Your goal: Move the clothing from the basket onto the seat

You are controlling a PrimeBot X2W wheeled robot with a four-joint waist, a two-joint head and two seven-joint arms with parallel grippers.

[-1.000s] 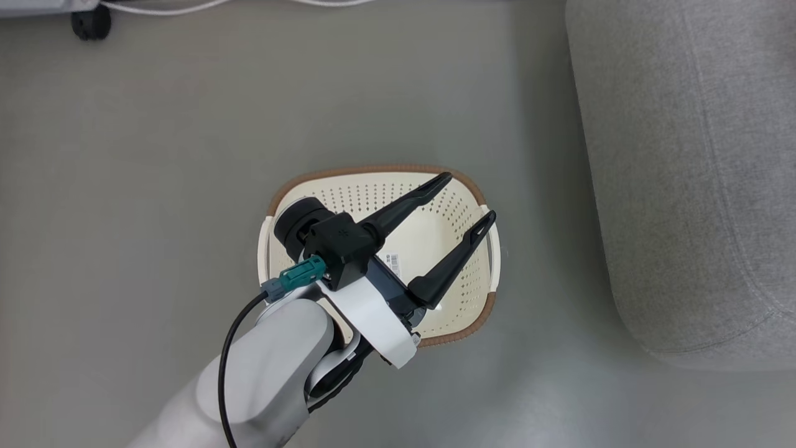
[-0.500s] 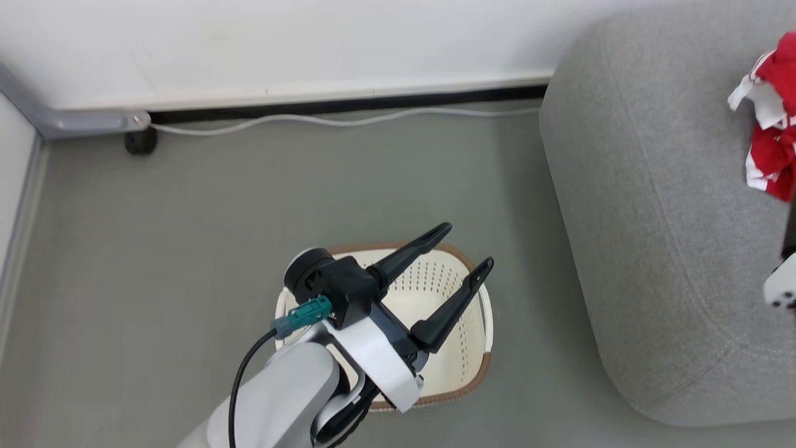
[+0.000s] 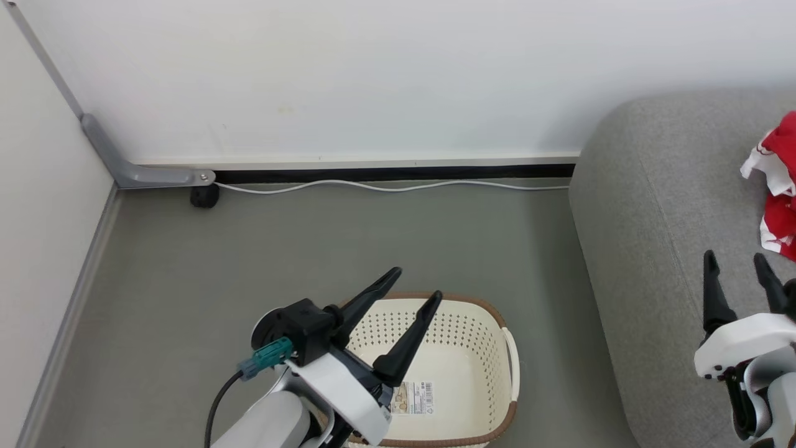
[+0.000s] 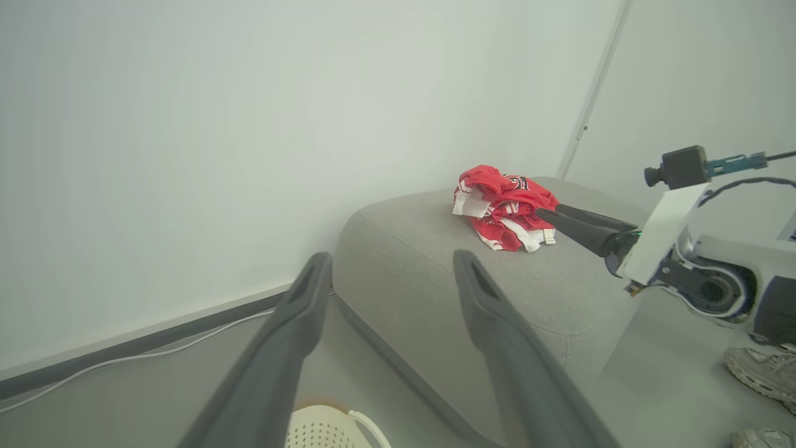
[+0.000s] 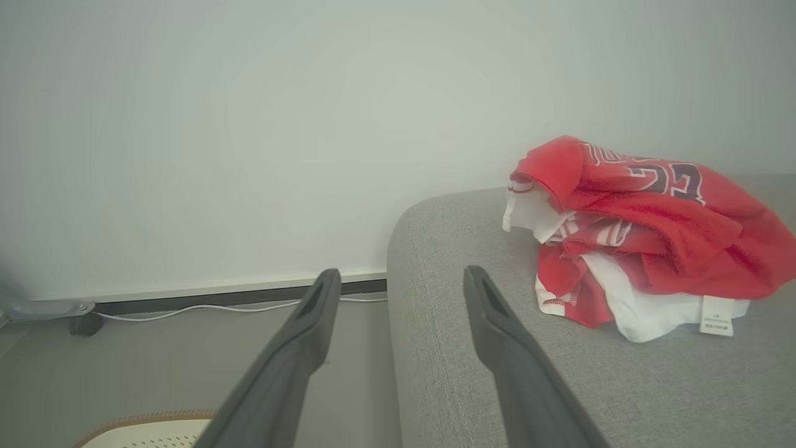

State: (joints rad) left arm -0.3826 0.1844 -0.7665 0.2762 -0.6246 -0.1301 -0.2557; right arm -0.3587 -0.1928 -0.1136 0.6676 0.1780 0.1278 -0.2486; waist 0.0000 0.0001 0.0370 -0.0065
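Soft bright red clothing point(image 5: 640, 249) with white panels and striped trim, crumpled in a loose heap on the seat point(image 3: 647, 236), at 3 o'clock in the head view. Seat of grey woven fabric, rounded at the edges, faintly seamed.

Cream plastic basket point(image 3: 466, 330) at 6 o'clock on the smooth grey floor point(image 3: 311, 249): rounded rectangle, walls pierced with rows of small holes, brown woven-look rim, white side handle, barcode sticker point(image 3: 413, 397) on its inside bottom.

Left gripper point(image 3: 416, 283) over the basket's 10 o'clock side, two long dark tapered fingers spread wide apart, nothing between them. Right gripper point(image 3: 734, 255) at 4 o'clock, over the seat, fingers parted and holding nothing, pointing toward 12. Clothing just beyond the right gripper's tips toward 1 o'clock, near but not touching; well apart from the left gripper, off toward 3 o'clock from it.

Plain white wall point(image 3: 373, 74) across 12 o'clock, thin white cable point(image 3: 385, 186) along its foot, small black caster point(image 3: 204, 196) at 10 o'clock.
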